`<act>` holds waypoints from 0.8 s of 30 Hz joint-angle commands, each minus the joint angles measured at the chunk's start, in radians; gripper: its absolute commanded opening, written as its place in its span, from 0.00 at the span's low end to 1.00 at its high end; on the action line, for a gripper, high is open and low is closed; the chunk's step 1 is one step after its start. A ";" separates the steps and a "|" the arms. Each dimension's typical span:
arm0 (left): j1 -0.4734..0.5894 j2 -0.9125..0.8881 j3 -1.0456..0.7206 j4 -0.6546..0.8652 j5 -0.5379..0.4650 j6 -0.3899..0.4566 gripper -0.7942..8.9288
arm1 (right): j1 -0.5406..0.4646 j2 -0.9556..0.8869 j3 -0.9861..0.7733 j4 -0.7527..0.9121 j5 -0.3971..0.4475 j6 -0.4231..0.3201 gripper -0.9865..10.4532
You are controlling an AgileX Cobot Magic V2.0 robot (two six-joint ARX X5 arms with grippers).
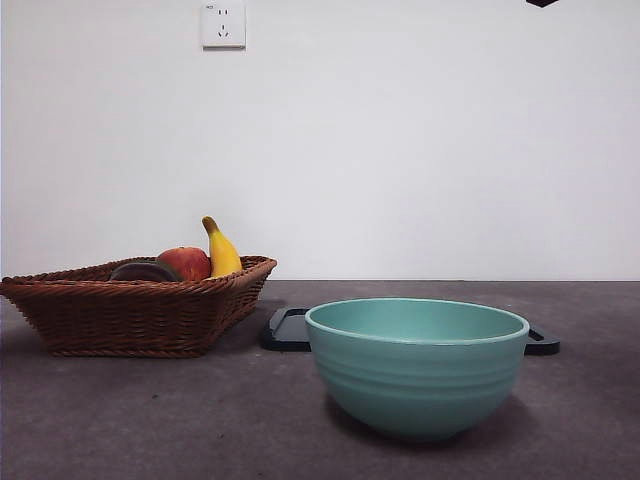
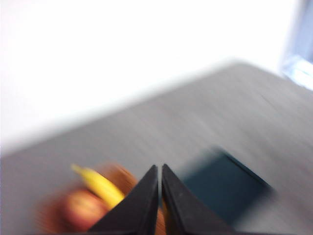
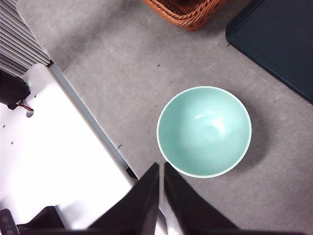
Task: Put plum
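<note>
Two grippers show only in their own wrist views, and both have the jaws pressed together with nothing between them. The left gripper (image 2: 160,169) is high over the table (image 1: 150,420); its picture is blurred, but a banana (image 2: 100,186), an apple (image 2: 80,208) and a dark tray (image 2: 225,188) can be made out below it. The right gripper (image 3: 160,166) hangs high above the near edge of the table, looking down on the bowl (image 3: 204,131), which is empty inside. In the front view only a small black tip (image 1: 541,3) of one arm is seen at the top edge, and I cannot tell which arm it is. A woven basket (image 1: 130,310) stands on the left side of the table. The plum (image 1: 143,271) lies in this basket, low behind the rim, so only its dark top shows; it is just beside the apple (image 1: 186,263), at the left of it. The banana (image 1: 221,250) leans upright at the right of the apple. The bowl (image 1: 416,365), of pale green colour, stands near the camera, to the right of the basket and apart from it. The tray (image 1: 285,330) lies flat behind the bowl, and its ends show at both sides of the bowl. A socket (image 1: 223,24) is on the white wall.
</note>
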 commanded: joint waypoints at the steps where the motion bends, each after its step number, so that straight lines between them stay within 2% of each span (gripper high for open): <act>1: 0.071 -0.117 -0.118 0.146 -0.085 -0.023 0.09 | 0.006 0.006 0.013 0.010 -0.001 -0.015 0.09; 7: 0.204 -0.381 -0.426 0.293 -0.319 -0.022 0.09 | 0.006 0.006 0.013 0.010 -0.001 -0.015 0.09; 11: 0.243 -0.510 -0.591 0.335 -0.399 -0.019 0.09 | 0.006 0.006 0.013 0.010 -0.001 -0.015 0.09; 17: 0.266 -0.671 -0.805 0.352 -0.446 -0.019 0.09 | 0.006 0.006 0.013 0.010 -0.001 -0.015 0.09; 24: 0.269 -0.816 -1.009 0.348 -0.449 -0.019 0.09 | 0.006 0.006 0.013 0.010 -0.001 -0.015 0.09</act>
